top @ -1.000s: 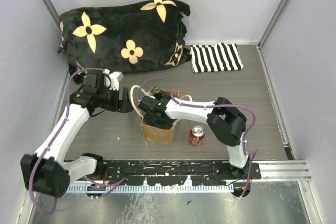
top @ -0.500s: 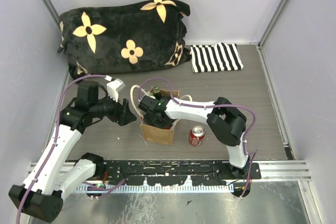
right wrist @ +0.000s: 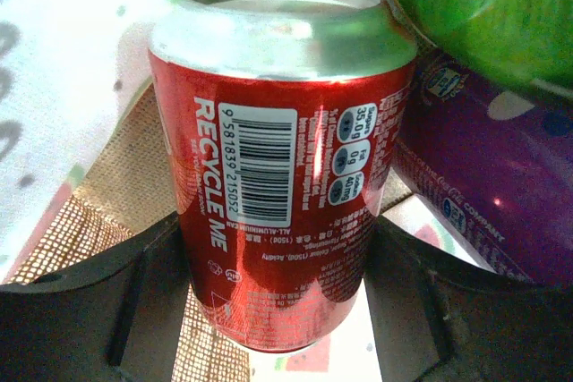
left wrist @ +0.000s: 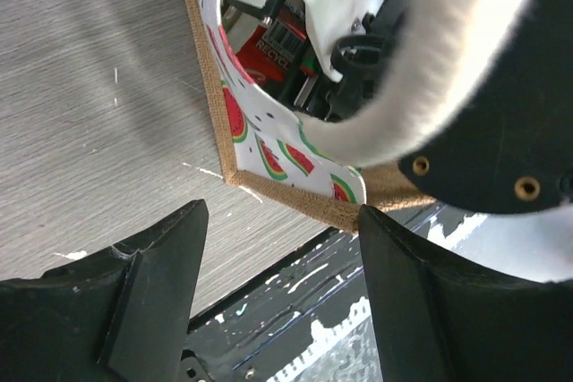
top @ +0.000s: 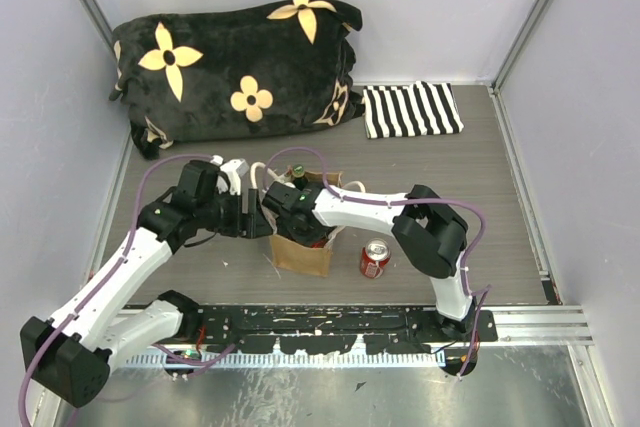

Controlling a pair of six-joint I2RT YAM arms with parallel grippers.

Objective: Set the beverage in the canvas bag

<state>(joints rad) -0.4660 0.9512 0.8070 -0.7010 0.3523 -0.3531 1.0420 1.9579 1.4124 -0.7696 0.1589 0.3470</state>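
Beverage can point(right wrist: 279, 158) sits gripped in right claw point(right wrist: 277, 257), crowded inside canvas bag point(top: 300, 256).

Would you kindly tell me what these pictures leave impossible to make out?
Top view: right arm covers the mouth of the canvas bag.
Right wrist view: green item beside the red can, cut by the edge, unidentifiable.
Left wrist view: blurred cream handle hides part of the bag's interior.
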